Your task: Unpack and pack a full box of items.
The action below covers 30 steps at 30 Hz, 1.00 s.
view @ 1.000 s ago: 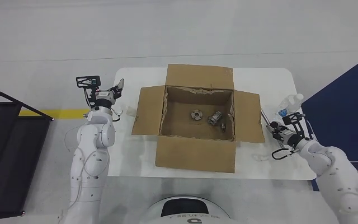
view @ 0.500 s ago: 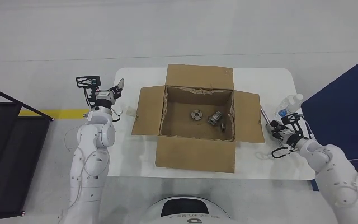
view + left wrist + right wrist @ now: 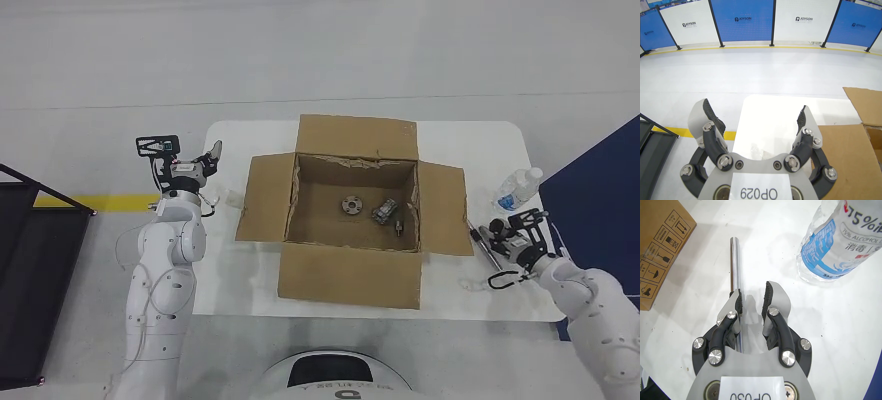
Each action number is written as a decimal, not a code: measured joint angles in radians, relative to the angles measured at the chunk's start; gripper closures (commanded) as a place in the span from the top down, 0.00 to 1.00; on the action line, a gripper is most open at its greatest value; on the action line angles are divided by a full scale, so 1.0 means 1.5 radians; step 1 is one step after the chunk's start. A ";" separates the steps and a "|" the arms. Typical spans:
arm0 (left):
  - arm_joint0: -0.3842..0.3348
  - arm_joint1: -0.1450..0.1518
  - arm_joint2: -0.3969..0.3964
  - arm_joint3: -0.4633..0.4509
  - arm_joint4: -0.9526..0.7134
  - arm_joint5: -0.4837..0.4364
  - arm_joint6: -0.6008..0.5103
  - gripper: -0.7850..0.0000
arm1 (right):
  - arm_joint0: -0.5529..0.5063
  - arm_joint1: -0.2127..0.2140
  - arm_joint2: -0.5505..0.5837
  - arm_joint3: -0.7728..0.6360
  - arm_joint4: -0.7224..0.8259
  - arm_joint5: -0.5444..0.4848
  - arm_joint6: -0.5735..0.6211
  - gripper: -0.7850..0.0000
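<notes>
An open cardboard box (image 3: pixel 350 215) stands mid-table with a round metal flange (image 3: pixel 351 205) and a metal fitting (image 3: pixel 385 212) on its floor. Right of the box a shiny metal rod (image 3: pixel 734 262) lies flat on the white table (image 3: pixel 470 150). My right gripper (image 3: pixel 753 294) hovers low over it, open with a narrow gap; the rod runs under one finger (image 3: pixel 737 300), with nothing between the pads. In the top view this gripper (image 3: pixel 495 235) sits by the rod (image 3: pixel 478 243). My left gripper (image 3: pixel 753 113) is open and empty at the table's left edge, in the top view (image 3: pixel 207 160).
A clear plastic bottle with a blue label (image 3: pixel 829 247) stands just beyond the right gripper, near the right table edge (image 3: pixel 518 188). The box's side flap (image 3: pixel 660 253) lies close to the rod. A small clear bag (image 3: pixel 228 200) rests left of the box.
The right gripper has drawn back from the bottle toward the table's front. The bottle now stands free and the rod shows beside the gripper. The left arm has not moved.
</notes>
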 measured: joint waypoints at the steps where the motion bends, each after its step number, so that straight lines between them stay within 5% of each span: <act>1: 0.000 0.000 0.000 0.000 0.000 0.000 0.000 1.00 | -0.004 0.000 0.003 -0.004 0.000 0.003 -0.003 0.37; 7: 0.000 0.000 0.000 0.000 0.000 0.000 0.000 1.00 | -0.054 0.002 0.043 -0.047 0.004 0.018 -0.062 0.39; 20: 0.000 0.000 0.000 0.000 0.000 0.000 0.000 1.00 | -0.245 -0.008 0.152 -0.281 -0.011 0.006 -0.343 0.43; 25: 0.000 0.000 0.000 0.000 0.000 0.000 0.000 1.00 | -0.272 -0.011 0.161 -0.398 -0.072 0.000 -0.353 0.48; 26: 0.000 0.000 0.000 0.000 0.000 0.000 0.000 1.00 | -0.272 -0.011 0.159 -0.423 -0.087 0.000 -0.337 0.83; 27: 0.000 0.000 0.000 0.000 0.000 0.000 0.000 1.00 | -0.270 -0.011 0.154 -0.447 -0.097 -0.002 -0.319 1.00; 30: 0.000 0.000 0.000 0.000 0.000 0.000 0.000 1.00 | -0.254 -0.009 0.123 -0.522 -0.126 -0.029 -0.243 1.00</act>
